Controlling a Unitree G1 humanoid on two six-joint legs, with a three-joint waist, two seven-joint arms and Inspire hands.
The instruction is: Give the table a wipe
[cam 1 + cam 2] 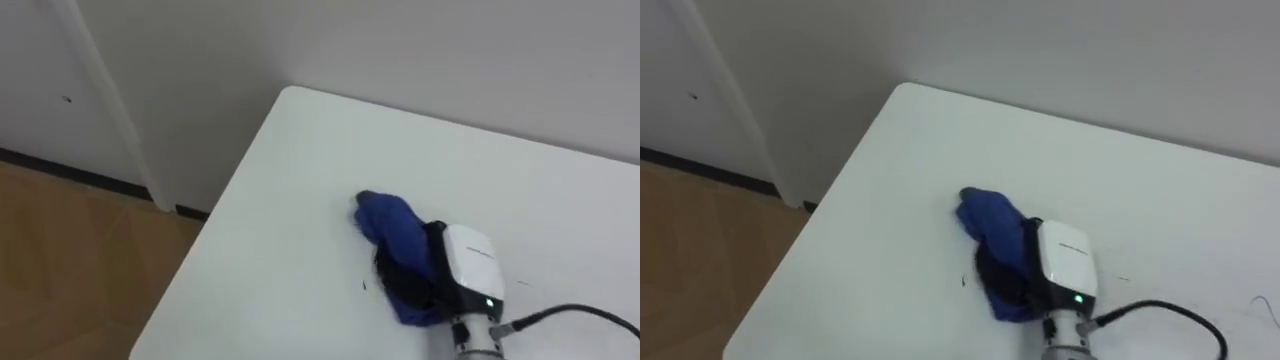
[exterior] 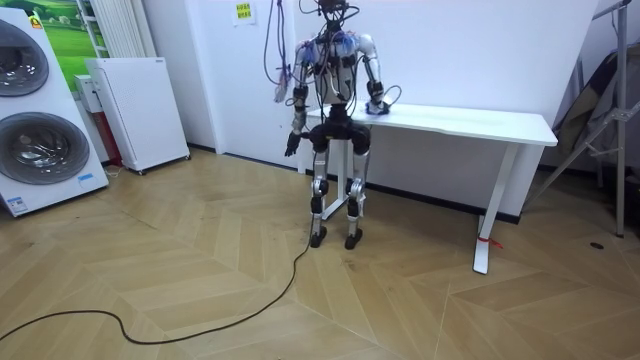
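A crumpled blue cloth lies on the white table near its left end. My right hand grips the cloth from the right, with its dark fingers closed on the fabric. Part of the cloth is hidden beneath the hand. A small dark mark shows on the tabletop just left of the cloth. In the room view I stand at the table's left end with the right hand on its top. My left hand hangs at my side.
The table's far left corner meets a white wall, and its left edge drops to wooden floor. A white cabinet and two stacked washing machines stand at the room view's left. The tabletop stretches on to my right.
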